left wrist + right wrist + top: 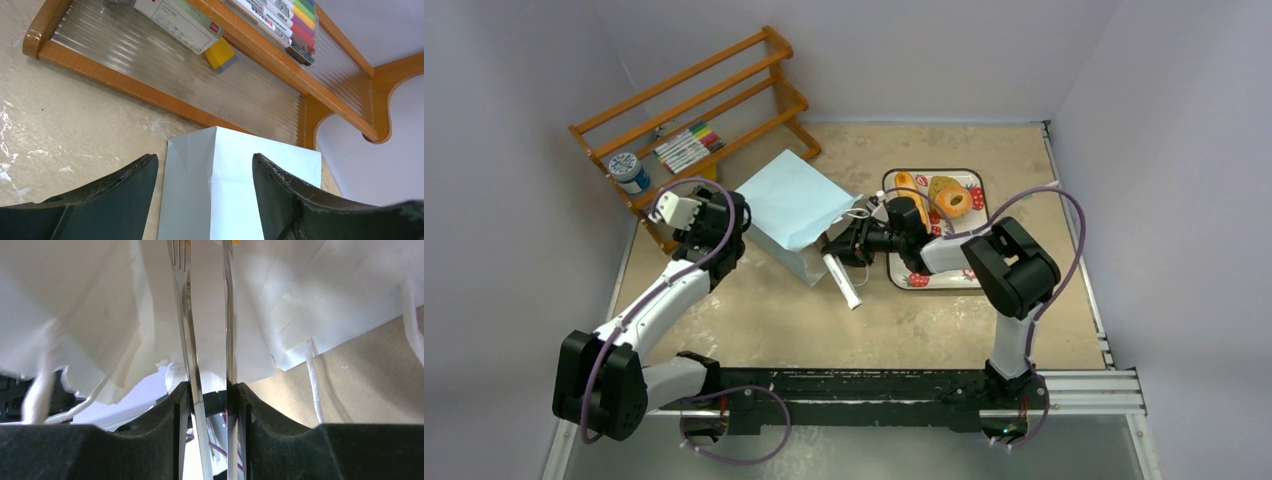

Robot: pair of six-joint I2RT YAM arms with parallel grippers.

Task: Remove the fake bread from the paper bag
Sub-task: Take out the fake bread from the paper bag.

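Light blue paper bag [794,200] lies on its side on the table [754,320], mouth toward the strawberry-print tray [946,279].

Step in hand, as I read it: fishing inside the bag for the next piece.

- right pincer [210,390]: narrow, clamped on fork-tipped metal tongs [187,315]. Both blades run out between my fingers into the bag's white inside. They stand slightly apart, and I see nothing between them.
- orange sliver [235,241] at the very top edge of the right wrist view, just beside one blade tip. Could be bread, can't confirm.
- left pincer [204,159]: wide, holding nothing, jaws either side of the bag's closed end, near the wooden rack [724,75]. Can't tell whether they touch the paper.
- Out already: long loaf [910,189] and donut [951,198], both on the tray. My right arm covers part of the tray, so I can't say what else is on it. Anything left in the bag is hidden.

Next move, my call: left closes on the bag end to pin it, since paper that light will likely slide with any pull. Right eases the blades around the piece, squeezes, and draws straight back along the bag's length. Watch that the tines don't snag the torn white lining or the string handle.
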